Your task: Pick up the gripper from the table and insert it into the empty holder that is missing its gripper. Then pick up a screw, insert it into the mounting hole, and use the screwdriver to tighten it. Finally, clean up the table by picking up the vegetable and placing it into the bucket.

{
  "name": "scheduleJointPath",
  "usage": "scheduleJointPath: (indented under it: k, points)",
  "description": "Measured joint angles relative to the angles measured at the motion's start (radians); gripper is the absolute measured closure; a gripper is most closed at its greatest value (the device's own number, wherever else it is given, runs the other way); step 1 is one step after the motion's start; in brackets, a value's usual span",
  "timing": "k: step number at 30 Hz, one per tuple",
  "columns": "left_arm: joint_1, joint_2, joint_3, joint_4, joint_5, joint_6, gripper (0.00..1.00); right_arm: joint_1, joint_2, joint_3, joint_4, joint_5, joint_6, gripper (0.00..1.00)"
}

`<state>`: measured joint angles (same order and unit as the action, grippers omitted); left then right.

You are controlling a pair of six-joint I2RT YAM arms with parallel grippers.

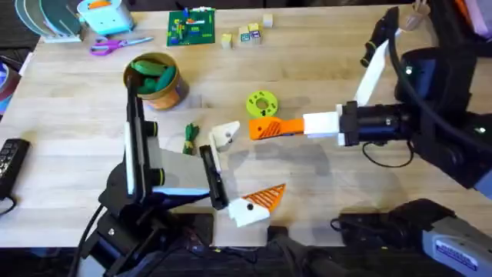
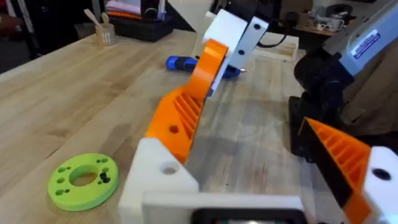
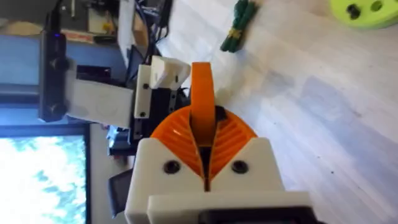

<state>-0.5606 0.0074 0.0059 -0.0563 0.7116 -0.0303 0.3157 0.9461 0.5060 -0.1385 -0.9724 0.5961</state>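
Observation:
My right gripper point(image 1: 267, 128) is shut on the orange ribbed gripper point(image 2: 178, 117), holding it flat over the table. The piece's far end is just short of the white holder point(image 1: 225, 136), the bare finger of my left gripper point(image 1: 242, 169), which stands open. The piece is not seated. The left gripper's other finger point(image 1: 260, 200) carries an orange tip. The blue screwdriver point(image 2: 184, 62) lies on the table behind the right gripper. A small green vegetable point(image 1: 191, 138) lies beside the left arm. The tan bucket point(image 1: 171, 91) stands at the back left with larger green vegetables in it.
A flat green ring with an open centre point(image 1: 261, 102) lies just behind the grippers, and a dark screw point(image 2: 104, 178) sits on it. Scissors point(image 1: 119, 45), a green circuit board point(image 1: 192, 28) and small blocks point(image 1: 247, 34) line the far edge. A remote point(image 1: 9, 158) lies at the left edge.

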Motion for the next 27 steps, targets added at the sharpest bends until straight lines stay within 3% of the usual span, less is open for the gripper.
scheduleJointPath:
  k: [8, 17, 27]
  points:
    - [0.000, 0.000, 0.000, 0.000, 0.000, 0.000, 0.008, 0.000, 0.134, 0.000, 0.031, -0.194, 0.072, 0.992]
    - [0.000, 0.000, 0.000, 0.000, 0.000, 0.000, 0.009, 0.000, 0.220, 0.000, 0.228, -0.288, 0.164, 0.992]
    - [0.000, 0.000, 0.000, 0.000, 0.000, 0.000, 0.008, 0.000, 0.256, 0.000, 0.258, -0.308, 0.216, 0.992]
